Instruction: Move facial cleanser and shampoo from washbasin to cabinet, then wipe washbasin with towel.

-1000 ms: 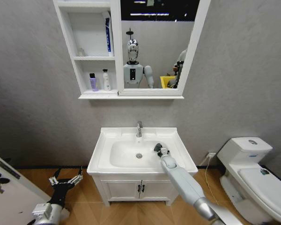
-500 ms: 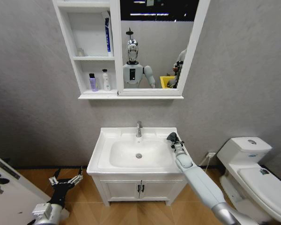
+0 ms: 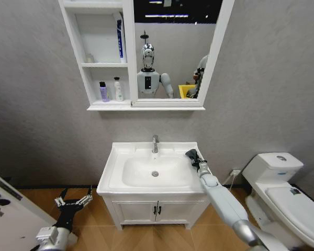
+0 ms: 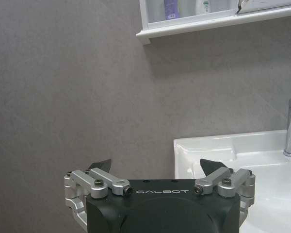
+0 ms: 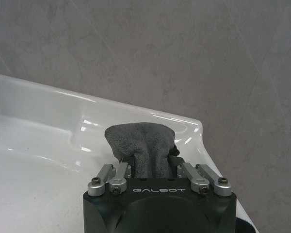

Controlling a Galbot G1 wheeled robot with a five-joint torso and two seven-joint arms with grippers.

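Right gripper (image 3: 192, 154), towel (image 5: 141, 147) being released, at washbasin (image 3: 120, 151) back right corner.
Left gripper (image 4: 155, 167): raised, left of the vanity, fingers spread wide, holding nothing. Cabinet (image 3: 99, 57) shelves hold two bottles (image 3: 111, 90).

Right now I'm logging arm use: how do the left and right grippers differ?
The left gripper is open and holds nothing; the right gripper is opening to release the towel. The left gripper is raised, left of the vanity, off the washbasin; the right gripper is at the washbasin's right rear rim, arm stretched out. Both share the same black body with silver linkages.
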